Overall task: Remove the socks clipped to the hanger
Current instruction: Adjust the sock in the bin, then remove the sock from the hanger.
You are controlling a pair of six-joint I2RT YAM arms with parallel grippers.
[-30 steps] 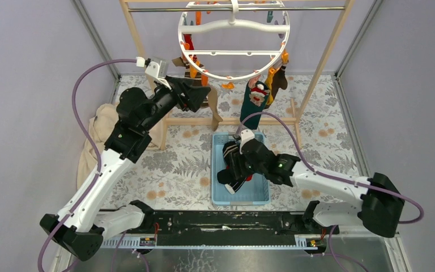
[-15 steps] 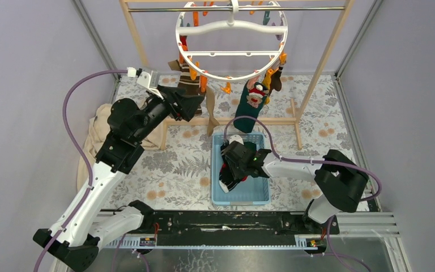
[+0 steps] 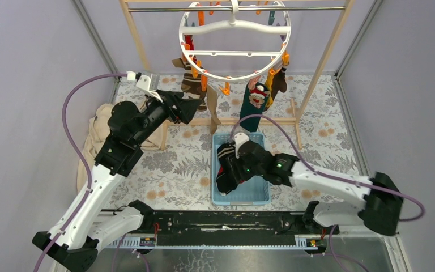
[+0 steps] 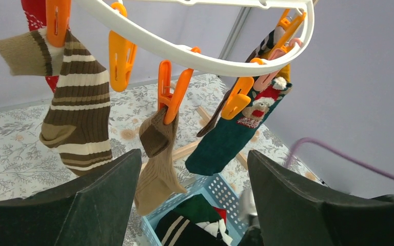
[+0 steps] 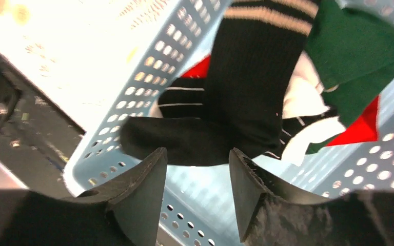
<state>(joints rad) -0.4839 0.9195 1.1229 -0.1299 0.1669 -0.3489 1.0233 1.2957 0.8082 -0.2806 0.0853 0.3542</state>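
Observation:
The white ring hanger hangs from the rack bar; its rim carries orange clips. Clipped to it are a brown striped sock, a tan sock, a dark green sock with a Santa figure and a red one. My left gripper is open just below the ring's near-left rim, and the tan sock dangles beyond the gap between its fingers. My right gripper is open low inside the blue basket. A black striped sock lies just past its tips, with nothing between them.
The wooden rack frame straddles the back of the floral table, its low crossbar just behind the basket. A beige cloth lies bunched at the left under my left arm. Green, red and white socks fill the basket.
My right arm swung about while its gripper stayed over the basket, ending at its left side with the black sock lying loose. My left gripper drifted slightly left and down. The hanger swayed.

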